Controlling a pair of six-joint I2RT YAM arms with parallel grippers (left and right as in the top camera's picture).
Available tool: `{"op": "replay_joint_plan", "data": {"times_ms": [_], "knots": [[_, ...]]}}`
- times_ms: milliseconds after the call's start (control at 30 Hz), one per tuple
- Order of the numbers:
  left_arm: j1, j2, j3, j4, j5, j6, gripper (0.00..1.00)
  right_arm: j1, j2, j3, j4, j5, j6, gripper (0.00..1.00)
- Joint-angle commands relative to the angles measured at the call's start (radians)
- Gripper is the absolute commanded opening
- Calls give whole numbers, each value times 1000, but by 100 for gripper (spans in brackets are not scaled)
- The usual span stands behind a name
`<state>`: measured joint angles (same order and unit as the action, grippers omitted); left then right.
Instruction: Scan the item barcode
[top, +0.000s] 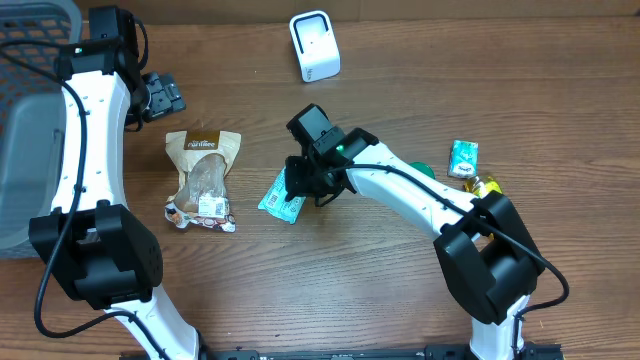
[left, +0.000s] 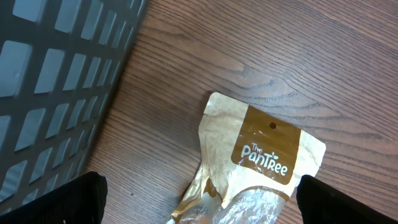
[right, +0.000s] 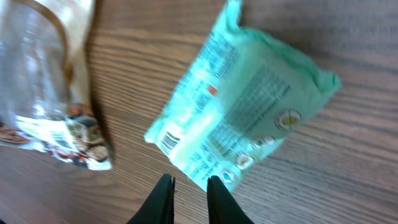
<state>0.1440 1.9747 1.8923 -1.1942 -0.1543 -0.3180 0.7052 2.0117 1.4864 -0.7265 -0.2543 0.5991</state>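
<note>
Two arms work over the wooden desk (top: 380, 300), and the item nearest the right tool (right: 189, 183) is a teal packet (right: 242, 112) lying flat near the middle of the desk, its printed barcode facing up at one end. We see that tool's fingers drawn almost together, with only a thin strip of wood showing between them. Their tips sit right at the packet's near edge, and nothing lies between them. The left tool (top: 160, 97) hangs at the far left with its fingers (left: 68, 199) spread wide and holding nothing, above a tan Pantree pouch (left: 267, 155) that lies just beside the teal packet. A grey basket (left: 56, 81) stands at the left edge. The white scanner (top: 315, 45) stands upright at the far side of the desk, well apart from the packet.
</note>
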Motion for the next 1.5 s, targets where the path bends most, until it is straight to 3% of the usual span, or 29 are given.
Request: {"op": "replay_joint_plan", "data": {"times_ms": [0,100,300,533,933,1100,1233,1467], "knots": [[-7,-17,6,-2,-3,-3,100,29,47,-2,6,7,-5,13],[-7,-17,6,-2,-2,-3,100,67,107,-10,6,8,-1,7],[-7,-17,6,-3,-3,-3,100,84,126,-11,6,10,-2,8],[-7,-17,6,-3,-3,-3,100,77,126,-11,2,10,-2,31],[-7,-17,6,-2,-2,-3,100,-31,61,140,-68,-69,-122,38],[-7,-17,6,-2,-3,-3,100,-88,59,143,-66,-66,-162,52],[-7,-17,6,-2,-3,-3,100,-116,59,143,-74,39,-163,59],[-7,-17,6,-3,-3,-3,99,-118,60,141,-106,190,-163,62]]}}
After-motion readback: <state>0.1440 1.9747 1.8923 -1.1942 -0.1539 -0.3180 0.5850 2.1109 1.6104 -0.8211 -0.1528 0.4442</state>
